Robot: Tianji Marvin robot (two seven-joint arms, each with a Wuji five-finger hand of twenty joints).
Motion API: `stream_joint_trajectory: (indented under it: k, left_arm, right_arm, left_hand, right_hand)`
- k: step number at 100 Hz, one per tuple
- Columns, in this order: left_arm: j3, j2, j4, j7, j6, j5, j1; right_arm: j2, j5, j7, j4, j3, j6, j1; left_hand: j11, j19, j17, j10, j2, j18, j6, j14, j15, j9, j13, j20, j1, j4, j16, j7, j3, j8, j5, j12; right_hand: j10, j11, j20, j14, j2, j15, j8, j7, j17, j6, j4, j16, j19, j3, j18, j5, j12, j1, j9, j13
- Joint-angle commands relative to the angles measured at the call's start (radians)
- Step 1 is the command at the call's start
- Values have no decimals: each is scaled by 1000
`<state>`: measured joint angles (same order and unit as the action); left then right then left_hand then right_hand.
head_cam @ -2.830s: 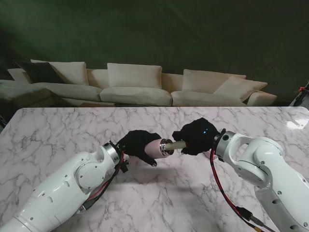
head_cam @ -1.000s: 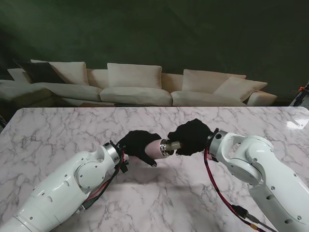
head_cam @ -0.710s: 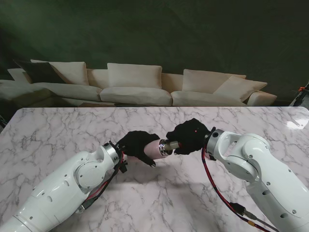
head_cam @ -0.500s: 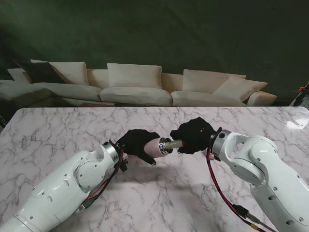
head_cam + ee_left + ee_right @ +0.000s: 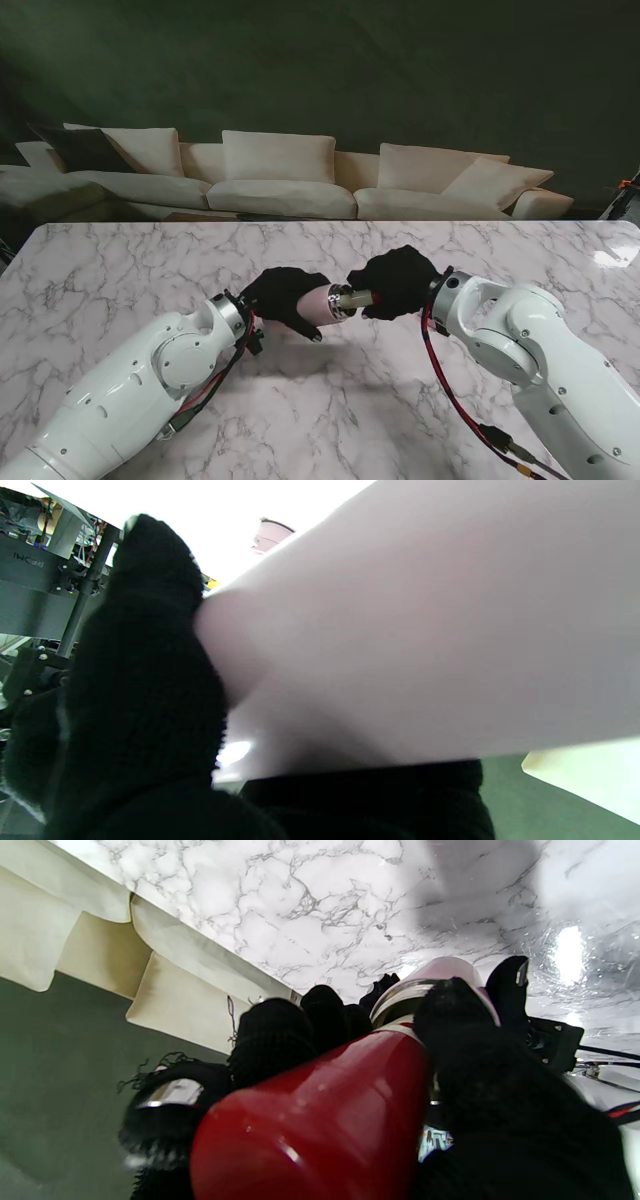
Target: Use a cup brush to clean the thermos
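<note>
Stand view: left robot hand (image 5: pixel 283 300) grips thermos (image 5: pixel 322 303) lying level, mouth rightward; right robot hand (image 5: pixel 398 283) clamps brush (image 5: pixel 320 1120).

A living room: cream sofa (image 5: pixel 280 178) behind a marble table (image 5: pixel 120 270).

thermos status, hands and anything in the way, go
Left hand shut on thermos, held off table. Right hand shut on brush at the mouth. Nothing in the way.
</note>
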<state>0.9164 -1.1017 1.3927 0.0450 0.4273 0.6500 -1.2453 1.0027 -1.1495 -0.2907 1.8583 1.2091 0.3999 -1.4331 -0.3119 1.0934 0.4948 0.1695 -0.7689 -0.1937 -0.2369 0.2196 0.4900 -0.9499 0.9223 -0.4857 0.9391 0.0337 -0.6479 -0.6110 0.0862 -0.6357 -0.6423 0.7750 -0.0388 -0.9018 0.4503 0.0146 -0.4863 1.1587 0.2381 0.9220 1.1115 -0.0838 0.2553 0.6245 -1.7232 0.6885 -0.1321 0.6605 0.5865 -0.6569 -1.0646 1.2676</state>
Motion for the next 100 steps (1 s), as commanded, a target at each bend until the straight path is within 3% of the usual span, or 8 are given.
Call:
stream_joint_trajectory:
  k: [1, 15, 33, 52, 63, 75, 85, 100]
  left_arm:
    - [-8, -8, 7, -11, 0, -7, 7]
    - [-9, -8, 5, -12, -1, -6, 9]
    - [4, -6, -3, -11, -3, 2, 5]
    - [7, -6, -7, -7, -8, 5, 5]
    - [6, -6, -6, -9, -10, 5, 5]
    - [5, -6, -5, -9, -11, 4, 5]
    - [4, -6, -6, -10, -10, 5, 5]
    - [10, -4, -9, -10, -10, 10, 4]
  right_arm:
    - [8, -4, -3, -16, -8, 0, 9]
    - [8, -2, -2, -15, -8, -1, 10]
    - [9, -13, 0, 39, 54, 11, -42]
    - [11, -17, -12, 86, 115, 2, -98]
    - [11, -3, -26, 102, 141, 2, -120]
    - [11, 22, -38, 113, 160, -2, -138]
    - [12, 31, -40, 120, 175, -4, -150]
    - [15, 36, -16, 135, 211, 7, -182]
  left_hand:
    - [-25, 81, 28, -68, 510, 132, 226, -102, 174, 1, 73, -34, 332, -7, -47, -144, 244, -33, -75, 1]
    - [-25, 81, 29, -67, 510, 132, 225, -102, 173, 1, 72, -35, 332, -7, -46, -144, 244, -33, -75, 1]
    - [-25, 81, 28, -67, 509, 131, 226, -101, 174, 1, 72, -34, 332, -7, -47, -144, 244, -33, -75, 1]
    - [-25, 81, 28, -67, 509, 132, 226, -102, 174, 1, 72, -34, 332, -7, -47, -144, 245, -33, -75, 1]
    - [-26, 81, 28, -68, 510, 132, 227, -102, 174, 0, 72, -35, 332, -7, -47, -145, 245, -33, -76, 2]
    - [-25, 81, 28, -68, 509, 131, 226, -102, 174, 1, 72, -35, 333, -7, -47, -144, 245, -33, -75, 2]
    - [-26, 81, 28, -67, 510, 133, 227, -102, 174, 0, 72, -35, 332, -7, -47, -145, 245, -33, -76, 2]
    - [-26, 82, 31, -68, 509, 134, 228, -104, 175, 0, 75, -35, 332, -8, -47, -145, 245, -33, -76, 2]
  right_hand:
    - [-11, -33, 14, 50, 103, 92, -3, 29, 54, 181, -41, 34, -131, 175, 79, 57, 0, -195, -23, 55]
    - [-9, -36, 14, 51, 105, 93, -4, 29, 54, 182, -40, 35, -131, 174, 79, 57, 1, -193, -24, 55]
    - [-14, -49, 20, 49, 101, 112, -6, 32, 56, 175, -41, 42, -142, 176, 75, 63, 8, -195, -39, 56]
    - [0, -101, 54, 90, 97, 243, -14, 51, 65, 164, -39, 96, -198, 166, 83, 74, 80, -192, -91, 56]
    - [8, -133, 70, 128, 105, 308, 26, 76, 70, 181, -41, 119, -224, 164, 90, 91, 129, -196, -107, 57]
    - [11, -170, 82, 166, 122, 363, 120, 96, 73, 222, -43, 138, -250, 168, 94, 112, 182, -198, -112, 56]
    - [10, -180, 92, 181, 126, 385, 195, 97, 76, 246, -44, 146, -265, 180, 94, 134, 208, -196, -118, 57]
    - [15, -188, 98, 188, 125, 402, 240, 112, 79, 272, -47, 153, -277, 191, 98, 148, 219, -195, -125, 57]
